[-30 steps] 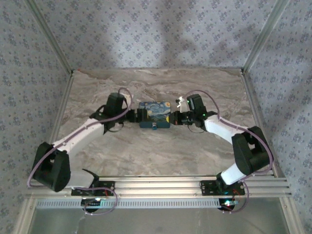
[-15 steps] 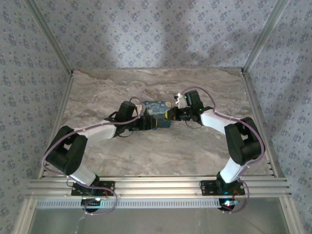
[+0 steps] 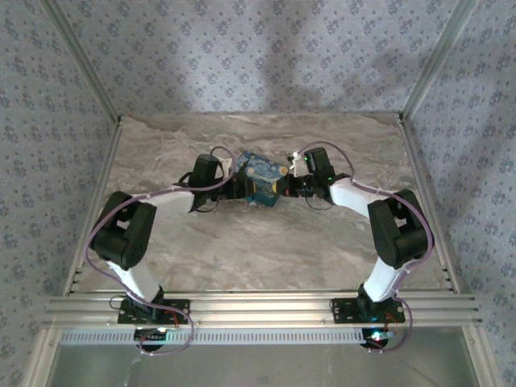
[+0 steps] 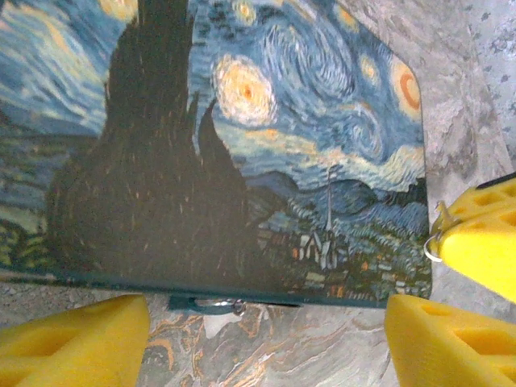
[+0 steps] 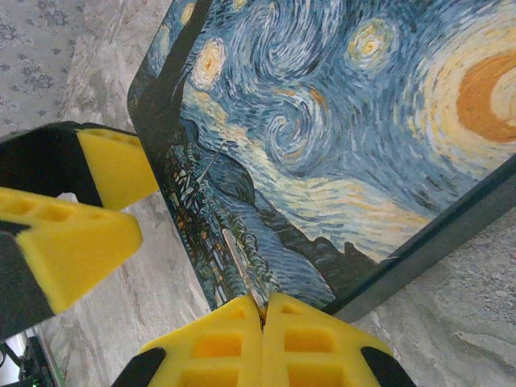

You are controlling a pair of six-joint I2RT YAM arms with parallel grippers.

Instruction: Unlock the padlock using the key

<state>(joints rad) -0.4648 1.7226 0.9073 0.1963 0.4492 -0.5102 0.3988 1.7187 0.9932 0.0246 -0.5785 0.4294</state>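
L gripper [image 4: 268, 318]: jaws wide open, nothing clamped. The box [image 4: 242, 145] sits just ahead of the tips, its near edge running across the gap and its picture face to the wrist cam. A small silvery fitting [image 4: 214, 304] pokes from under that edge, between the pads.

R gripper [image 5: 263, 310]: pads pressed together, tips right at the box's edge near a corner. A thin wire loop [image 4: 433, 244] shows at the pad tip. The key looks pinched in the seam.

Handling, as a guess: the box looks like a hard, stiff case, prob. light for its size. The glossy printed faces are likely slick, so it could twist out of a light pinch. Best hold is w/ L pads square across two opposite narrow sides, deep betw. the jaws, leaving the fitting edge free for R. The key should be thin and light: pinch its head only, blade out past the tips, approach slowly.
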